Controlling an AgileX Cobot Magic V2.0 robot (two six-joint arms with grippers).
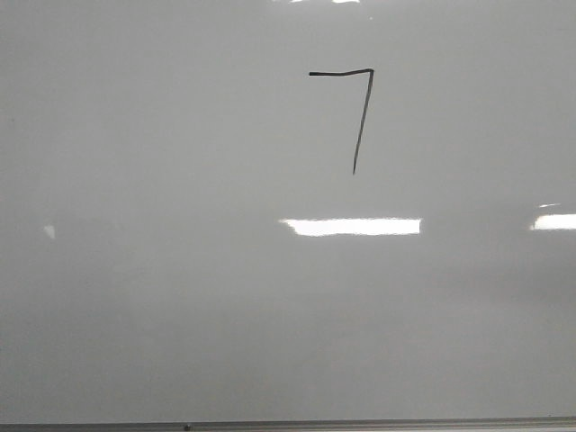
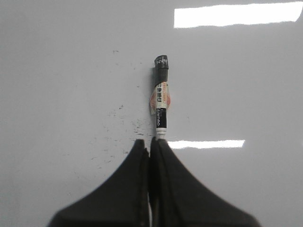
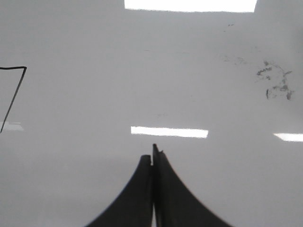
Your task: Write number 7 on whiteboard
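Left gripper: the left gripper (image 2: 150, 146) has its dark, tapering fingers pressed together with nothing between them; a marker (image 2: 161, 97) rests against the board beyond the tips.
Marker: a slim black barrel with a white and orange label; the far end is black and ribbed, and I cannot tell whether that is a cap or the nib.
Whiteboard: the whiteboard (image 1: 135, 297) is glossy pale grey, with bright rectangular glare and faint dark smudges near the marker.
Number 7: the number 7 (image 1: 358, 108) sits in the upper middle of the board, a thin black top stroke joined to a longer slanted downstroke. It looks complete.
Right gripper: the right gripper (image 3: 152, 158) is closed with nothing between its fingers.
Risk: if the marker's end rubs on the slick surface, it could leave a stray line; a gripper brushing the digit could smear it.
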